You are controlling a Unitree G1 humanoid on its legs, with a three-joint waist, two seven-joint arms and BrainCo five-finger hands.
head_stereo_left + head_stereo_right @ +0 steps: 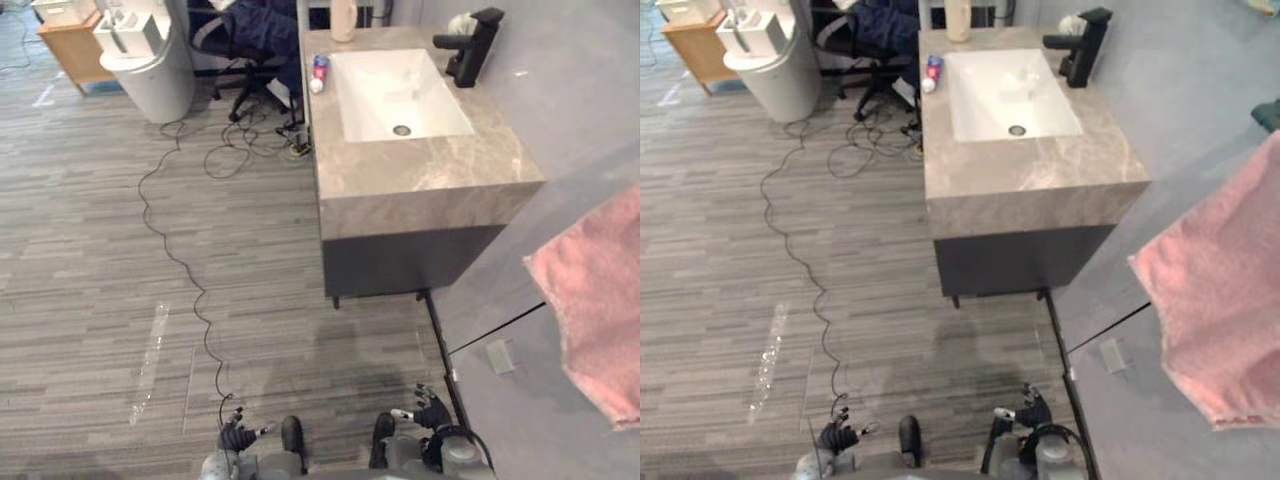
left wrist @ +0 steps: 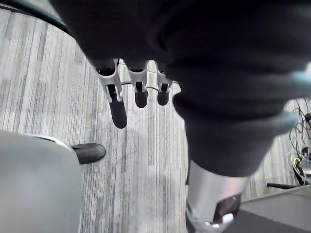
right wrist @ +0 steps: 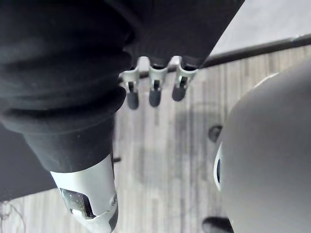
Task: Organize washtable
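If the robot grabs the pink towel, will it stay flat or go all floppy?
Probably floppy: the pink towel hangs limp with a wavy lower edge. Its fuzzy surface would likely be easy to grip, not slippery. It looks light for its size, and it does not seem breakable.

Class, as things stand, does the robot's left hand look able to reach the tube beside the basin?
Probably not: the left hand hangs low by the floor, well short of the washtable, and the tube lies at its far end. Nothing blocks the approach.
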